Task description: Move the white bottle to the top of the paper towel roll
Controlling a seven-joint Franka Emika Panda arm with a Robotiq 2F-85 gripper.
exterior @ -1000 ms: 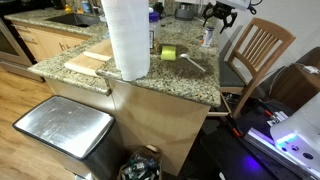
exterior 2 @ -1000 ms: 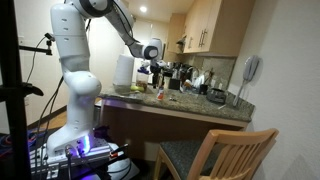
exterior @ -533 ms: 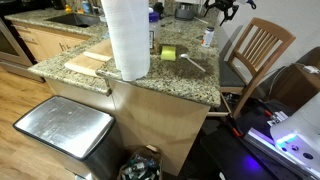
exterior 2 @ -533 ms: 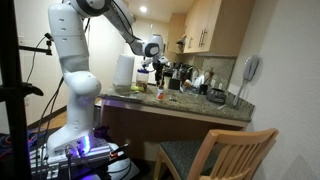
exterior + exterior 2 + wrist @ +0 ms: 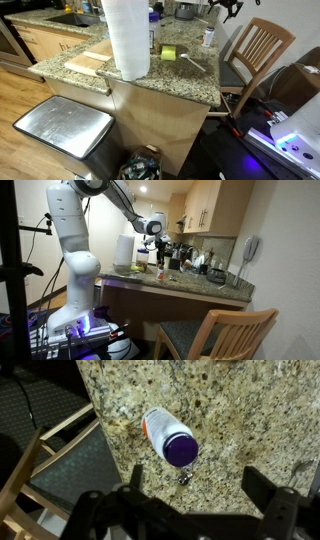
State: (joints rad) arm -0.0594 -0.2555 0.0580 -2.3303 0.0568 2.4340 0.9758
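Jaws up higher now, wide and empty, above the bottle [image 5: 168, 438] (purple cap up). It hasn't budged, standing on the table [image 5: 190, 85], well apart from the roll [image 5: 127, 38].

You have a speckled granite counter [image 5: 190, 85]; a slatted wooden chair [image 5: 262, 48] just beside it; a steel-lidded bin [image 5: 62, 128] on plank floor [image 5: 18, 95] (warm brown); wall cabinets [image 5: 210, 205] overhead.

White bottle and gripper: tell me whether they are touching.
Apart. The wrist view shows bare counter between the bottle and the open gripper; in an exterior view the gripper hangs above the bottle with a gap.
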